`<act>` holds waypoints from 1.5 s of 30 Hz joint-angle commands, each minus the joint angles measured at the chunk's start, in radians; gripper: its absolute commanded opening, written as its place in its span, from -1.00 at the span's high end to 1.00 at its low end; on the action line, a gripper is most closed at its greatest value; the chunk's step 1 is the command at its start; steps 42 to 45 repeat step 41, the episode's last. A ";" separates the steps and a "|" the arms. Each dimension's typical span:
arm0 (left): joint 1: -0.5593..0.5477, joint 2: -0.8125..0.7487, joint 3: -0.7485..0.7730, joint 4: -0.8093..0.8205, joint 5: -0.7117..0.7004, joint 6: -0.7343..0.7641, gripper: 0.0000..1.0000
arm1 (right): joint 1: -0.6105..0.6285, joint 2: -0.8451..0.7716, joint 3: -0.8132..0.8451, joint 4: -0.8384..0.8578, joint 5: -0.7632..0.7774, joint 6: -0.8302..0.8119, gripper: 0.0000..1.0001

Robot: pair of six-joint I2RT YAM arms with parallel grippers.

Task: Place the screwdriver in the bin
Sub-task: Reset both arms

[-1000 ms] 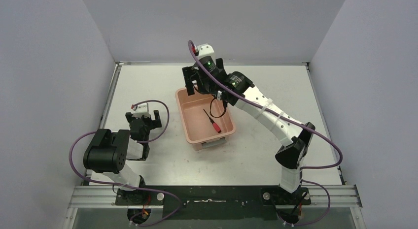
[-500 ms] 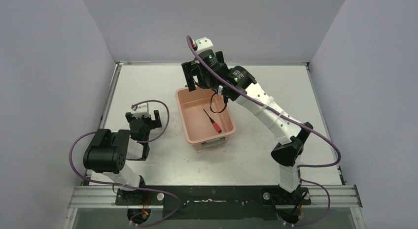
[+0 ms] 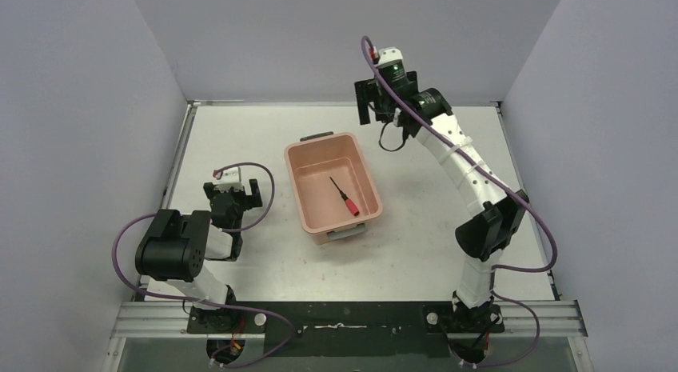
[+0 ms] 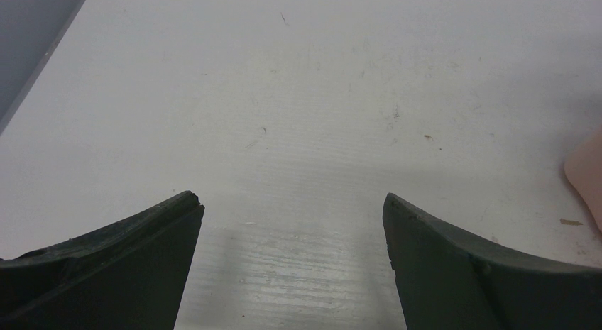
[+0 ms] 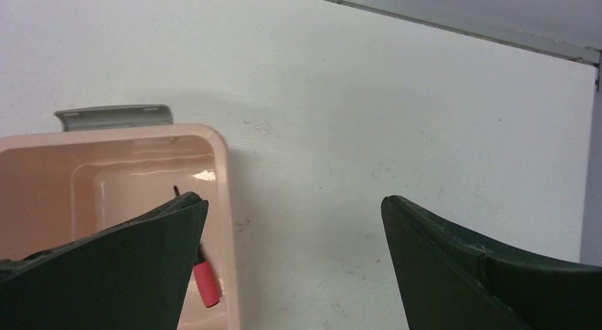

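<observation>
Red screwdriver (image 5: 205, 284) part-hidden behind R gripper (image 5: 289, 200)

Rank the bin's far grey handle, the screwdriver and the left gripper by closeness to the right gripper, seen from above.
From the right gripper:
1. The far grey handle, on the back end of the bin.
2. The screwdriver, lying inside the bin.
3. The left gripper, on the table's left side.

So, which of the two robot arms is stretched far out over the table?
The right arm: it extends toward the back wall, by the far end of the salmon-pink plastic bin, while the left arm sits folded near its own base.
</observation>
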 commanded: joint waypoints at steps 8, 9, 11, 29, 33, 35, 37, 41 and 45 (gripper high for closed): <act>0.001 -0.006 0.015 0.039 0.007 0.006 -0.94 | -0.310 -0.118 -0.074 0.102 -0.117 -0.060 -1.00; 0.001 -0.008 0.014 0.039 0.007 0.006 -0.94 | -0.338 -0.118 -0.082 0.112 -0.132 -0.065 -1.00; 0.001 -0.007 0.014 0.039 0.007 0.005 -0.94 | -0.393 -0.117 -0.096 0.127 -0.169 -0.069 -1.00; 0.001 -0.007 0.014 0.039 0.007 0.006 -0.94 | -0.595 -0.067 -0.096 0.132 -0.295 -0.094 -1.00; 0.001 -0.007 0.014 0.039 0.007 0.006 -0.94 | -0.586 -0.077 -0.108 0.144 -0.282 -0.113 -1.00; 0.001 -0.007 0.014 0.039 0.007 0.006 -0.94 | -0.581 -0.086 -0.119 0.152 -0.278 -0.124 -1.00; 0.001 -0.006 0.014 0.039 0.007 0.005 -0.94 | -0.580 -0.092 -0.122 0.153 -0.276 -0.131 -1.00; 0.001 -0.006 0.014 0.040 0.007 0.005 -0.94 | -0.580 -0.093 -0.118 0.152 -0.263 -0.131 -1.00; 0.001 -0.006 0.014 0.040 0.007 0.005 -0.94 | -0.580 -0.093 -0.118 0.152 -0.263 -0.131 -1.00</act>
